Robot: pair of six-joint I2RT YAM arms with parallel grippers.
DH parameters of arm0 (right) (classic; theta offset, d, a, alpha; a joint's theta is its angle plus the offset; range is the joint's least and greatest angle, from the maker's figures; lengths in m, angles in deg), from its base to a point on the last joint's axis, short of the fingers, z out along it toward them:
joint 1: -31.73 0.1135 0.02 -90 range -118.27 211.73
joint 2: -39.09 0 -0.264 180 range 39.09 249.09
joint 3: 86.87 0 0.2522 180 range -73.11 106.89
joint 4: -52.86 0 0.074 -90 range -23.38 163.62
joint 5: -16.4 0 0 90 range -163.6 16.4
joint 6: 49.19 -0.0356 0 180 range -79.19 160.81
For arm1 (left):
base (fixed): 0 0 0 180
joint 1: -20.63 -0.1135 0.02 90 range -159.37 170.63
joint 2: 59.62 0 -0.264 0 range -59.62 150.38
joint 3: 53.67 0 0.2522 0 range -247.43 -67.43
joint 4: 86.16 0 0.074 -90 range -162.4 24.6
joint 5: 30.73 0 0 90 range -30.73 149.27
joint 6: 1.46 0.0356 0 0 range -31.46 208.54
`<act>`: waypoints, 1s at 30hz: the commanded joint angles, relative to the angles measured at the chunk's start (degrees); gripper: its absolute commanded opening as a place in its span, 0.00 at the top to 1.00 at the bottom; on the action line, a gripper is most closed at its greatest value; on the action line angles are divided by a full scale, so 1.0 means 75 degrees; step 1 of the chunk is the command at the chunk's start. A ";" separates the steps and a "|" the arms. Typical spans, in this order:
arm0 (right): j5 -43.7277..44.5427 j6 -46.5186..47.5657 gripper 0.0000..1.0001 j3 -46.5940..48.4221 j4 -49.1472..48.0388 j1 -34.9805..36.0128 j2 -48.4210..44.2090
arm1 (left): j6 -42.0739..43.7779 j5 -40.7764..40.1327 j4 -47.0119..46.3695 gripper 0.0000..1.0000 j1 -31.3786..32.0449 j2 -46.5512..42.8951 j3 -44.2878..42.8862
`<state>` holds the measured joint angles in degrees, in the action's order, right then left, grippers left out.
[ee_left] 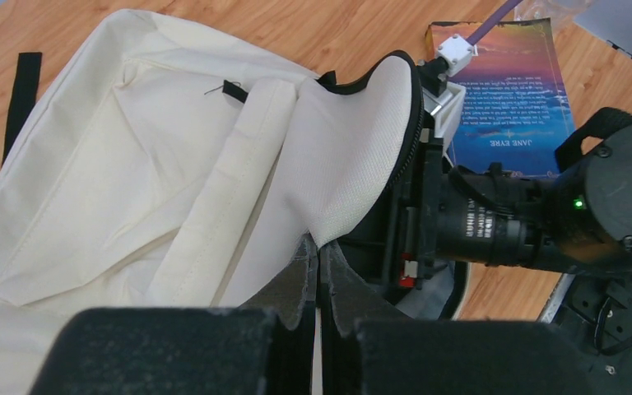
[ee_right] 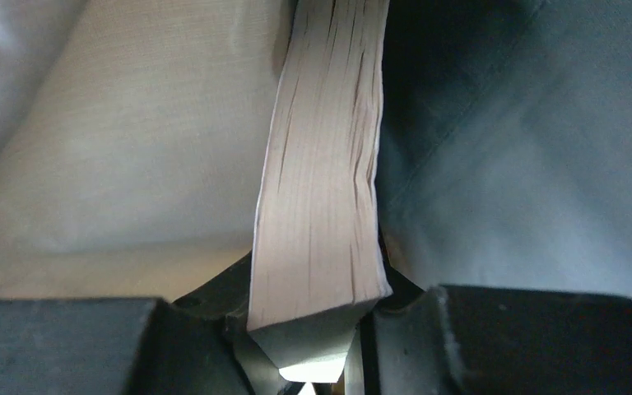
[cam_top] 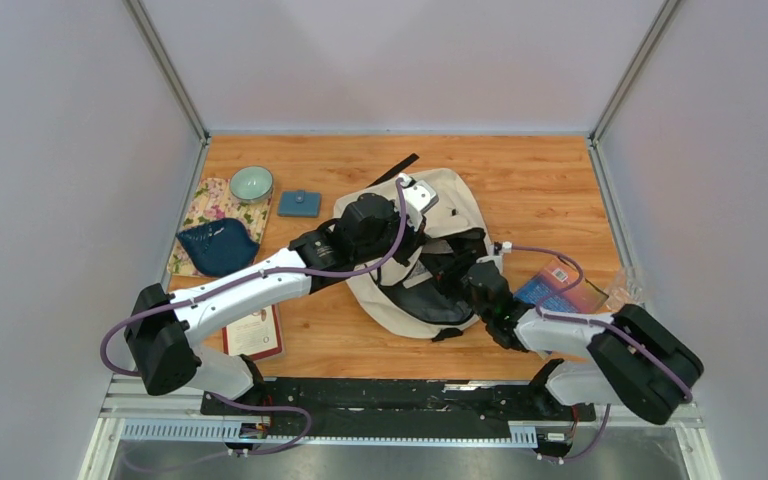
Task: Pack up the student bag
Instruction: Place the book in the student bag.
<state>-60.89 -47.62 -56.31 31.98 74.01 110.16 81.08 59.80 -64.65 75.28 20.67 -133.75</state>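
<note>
Sagging soft and limp at centre frame, the bag is best held by its zip rim, where the left gripper pinches fabric while the right gripper clamps a book inside.

My right gripper and its book plug the mouth of the student bag, so nothing else passes there. Bare table lies open at its two o'clock; pouch, bowl and wallet crowd ten o'clock.
</note>
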 commanded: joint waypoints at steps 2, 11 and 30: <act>0.0906 0.0305 0.99 0.0923 -0.2625 -0.0036 0.1163 | -0.0106 0.0011 -0.0600 1.00 0.0025 -0.0393 -0.0344; 0.0124 0.0411 0.74 0.1651 -0.3175 -0.0305 0.3683 | -0.0282 0.0093 -0.0600 1.00 0.0002 -0.0557 -0.0017; -0.0124 0.2462 0.20 0.1827 0.4171 -0.0165 -0.0053 | -0.0938 0.0057 -0.0939 1.00 -0.0537 -0.1002 0.1296</act>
<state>-64.10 -33.15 -44.25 50.96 72.44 115.03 75.72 59.80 -68.21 71.54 15.27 -124.36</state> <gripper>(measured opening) 0.797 0.008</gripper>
